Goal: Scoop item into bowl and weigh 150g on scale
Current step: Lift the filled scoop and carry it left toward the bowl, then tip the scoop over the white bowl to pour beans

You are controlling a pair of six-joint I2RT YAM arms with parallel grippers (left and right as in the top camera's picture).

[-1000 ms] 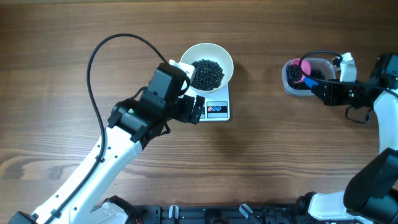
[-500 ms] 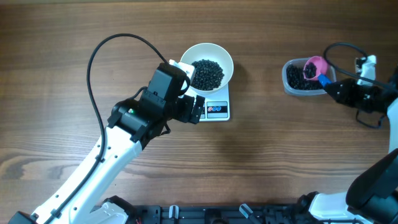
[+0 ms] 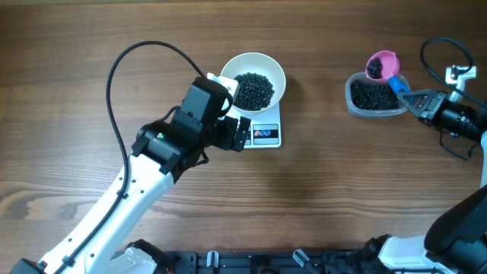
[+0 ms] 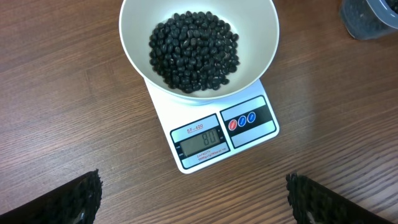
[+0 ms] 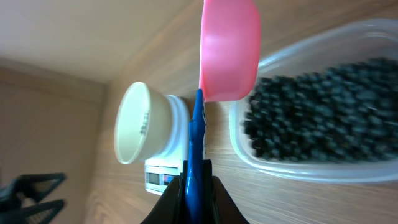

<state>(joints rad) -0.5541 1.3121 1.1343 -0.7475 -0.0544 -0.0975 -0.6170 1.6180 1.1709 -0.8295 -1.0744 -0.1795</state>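
brown wood-grain tabletop (image 3: pixel 327 190) fills our overhead view; near its middle sits the white scale (image 3: pixel 266 135), and the white bowl (image 3: pixel 278 73) rests on top of it, covering the far part of the platform; inside the bowl we see a dark heap of black pellets (image 3: pixel 253 90); the scale's display (image 4: pixel 201 140) faces our left wrist camera and shows dark digits we cannot read with certainty.

our left gripper (image 4: pixel 194 202) hovers just beside the scale's front edge with its jaws spread wide and nothing between them; its two dark fingers (image 4: pixel 74 199) show only at the bottom corners of the wrist view.

well apart, at the right side of the table, a clear tub (image 3: pixel 352 106) holds more pellets; our right gripper (image 3: pixel 413 98) is clamped tight on the blue handle (image 3: pixel 396 82) of a pink scoop (image 3: pixel 383 61); the scoop's cup holds some pellets and sits at the tub's far rim; we cannot tell whether it touches the rim.
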